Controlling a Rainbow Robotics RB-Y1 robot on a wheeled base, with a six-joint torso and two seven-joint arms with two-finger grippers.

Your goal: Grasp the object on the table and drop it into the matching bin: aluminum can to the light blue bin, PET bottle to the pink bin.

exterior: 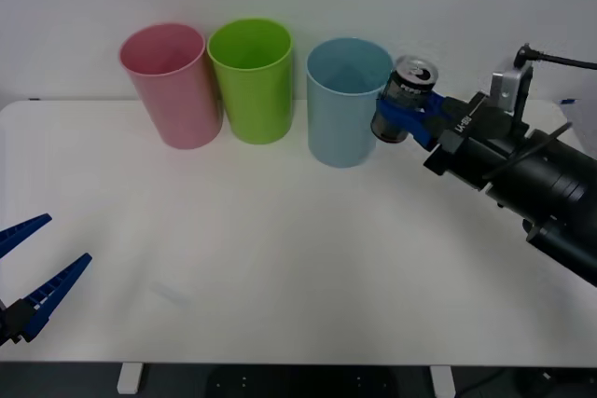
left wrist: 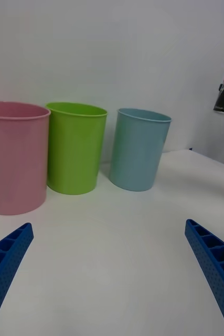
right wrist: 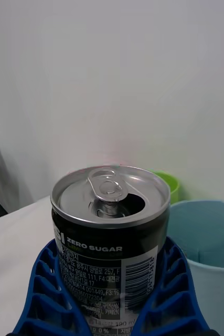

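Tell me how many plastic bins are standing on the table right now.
3, in a row along the table's far side: the pink bin at the robot's left, a lime green bin in the middle, and the light blue bin at the right. None look hidden.

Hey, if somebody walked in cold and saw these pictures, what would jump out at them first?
Probably the aluminum can, held off the table by the right pincer beside the rim of the light blue bin. Next, the row of bright bins at the table's far side: the pink bin, a lime green bin, then the blue one. The left pincer waits open at the near left.
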